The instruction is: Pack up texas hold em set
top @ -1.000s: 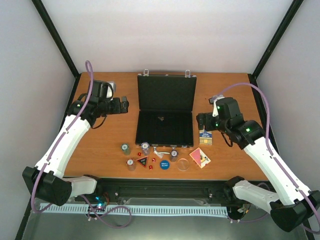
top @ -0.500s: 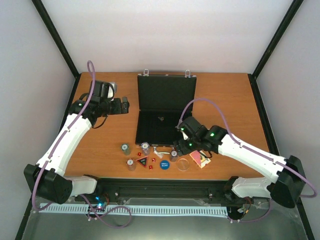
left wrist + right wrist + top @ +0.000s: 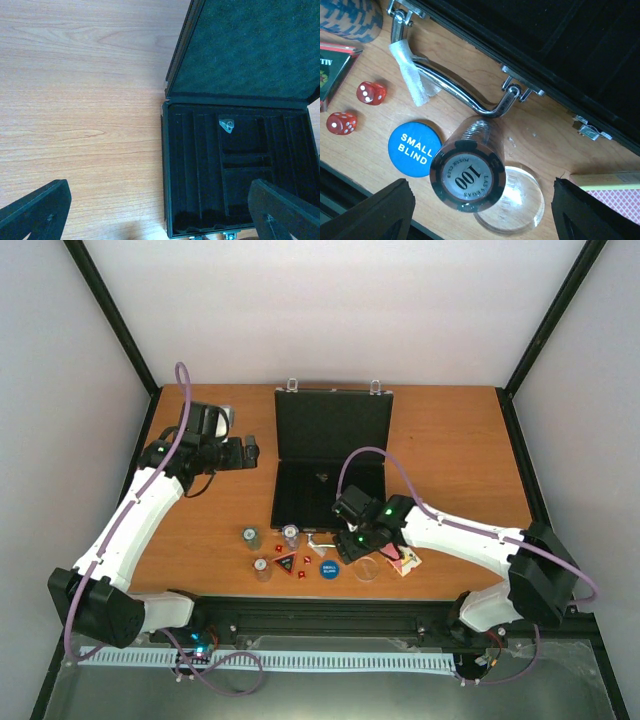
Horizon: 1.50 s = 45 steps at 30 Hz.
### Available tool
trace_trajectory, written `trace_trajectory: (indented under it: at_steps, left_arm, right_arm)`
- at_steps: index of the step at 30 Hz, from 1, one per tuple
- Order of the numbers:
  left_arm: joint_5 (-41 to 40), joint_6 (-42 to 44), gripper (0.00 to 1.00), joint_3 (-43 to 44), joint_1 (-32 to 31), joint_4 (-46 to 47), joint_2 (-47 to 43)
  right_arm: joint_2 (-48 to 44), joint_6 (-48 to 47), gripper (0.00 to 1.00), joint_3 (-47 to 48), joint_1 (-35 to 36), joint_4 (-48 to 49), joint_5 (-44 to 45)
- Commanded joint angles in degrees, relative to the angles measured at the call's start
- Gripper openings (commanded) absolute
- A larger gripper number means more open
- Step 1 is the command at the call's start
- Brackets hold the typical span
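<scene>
The black briefcase point(image 3: 330, 465) lies open at mid-table, lid up; it also shows in the left wrist view point(image 3: 235, 165). Its silver handle point(image 3: 465, 97) faces the near edge. My right gripper point(image 3: 352, 540) is open and hovers over a brown "100" chip stack point(image 3: 468, 172), its fingers point(image 3: 390, 210) wide on both sides of it and not touching. The blue "SMALL BLIND" button point(image 3: 415, 148) and two red dice point(image 3: 371, 93) lie beside the stack. A card deck point(image 3: 402, 558) lies to the right. My left gripper point(image 3: 248, 450) is open and empty, left of the case.
Three more chip stacks point(image 3: 251, 537) stand left of the handle. A clear round disc point(image 3: 515, 205) lies against the "100" stack. A triangular red-green piece point(image 3: 285, 562) lies by the dice. A small silver piece point(image 3: 227, 125) lies inside the case.
My right arm has swung from the right side of the case down and left to the chip stack by the handle. The card box beside the case is now hidden under my right arm. The left arm is still.
</scene>
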Motion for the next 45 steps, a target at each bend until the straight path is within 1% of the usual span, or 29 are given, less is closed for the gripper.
trace_trajectory:
  at_steps: [1,5,14,19,20,26,29,30,34,41,45]
  left_arm:
    - [0.67,0.31,1.0,0.18,-0.18,-1.95,-0.13]
    - [0.55,0.76,1.0,-0.03,-0.17,-2.39,-0.35]
    - [0.62,1.53,1.0,-0.98,-0.24,-2.62,-1.03]
    - [0.41,1.83,1.0,-1.3,-0.16,-2.7,-1.34]
    - [0.38,1.91,1.0,-1.28,-0.16,-2.7,-1.46]
    - [0.45,2.23,1.0,-1.1,-0.21,-2.73,-1.43]
    - [0.38,2.21,1.0,-1.24,-0.17,-2.71,-1.45]
    - [0.42,2.22,1.0,-1.35,-0.16,-2.66,-1.43]
    - [0.38,2.41,1.0,-1.49,-0.21,-2.63,-1.6]
    - [0.46,2.46,1.0,-2.01,-0.15,-2.47,-1.94]
    - [0.54,2.44,1.0,-2.78,-0.19,-2.27,-2.35]
  right_arm:
    - [1.89,1.61,0.76,0.85,1.13,2.06,0.05]
    - [4.17,2.13,0.75,1.15,1.95,2.6,-0.09]
    - [7.34,3.08,0.66,1.78,2.74,3.26,1.12]
    - [8.63,2.83,0.63,1.93,2.74,3.93,0.9]
    - [8.97,2.76,0.61,1.98,2.74,4.07,0.97]
    - [11.12,3.0,0.37,3.22,2.69,4.24,1.99]
    - [11.42,3.33,0.18,4.14,2.74,3.33,2.67]
    - [11.32,3.43,0.14,4.53,2.74,2.76,2.99]
    - [10.0,3.22,0.03,7.89,2.74,-1.55,4.48]
    - [6.12,2.65,0.03,17.93,2.74,-11.25,6.34]
    - [3.98,3.11,0.03,20.76,2.74,-14.17,8.42]
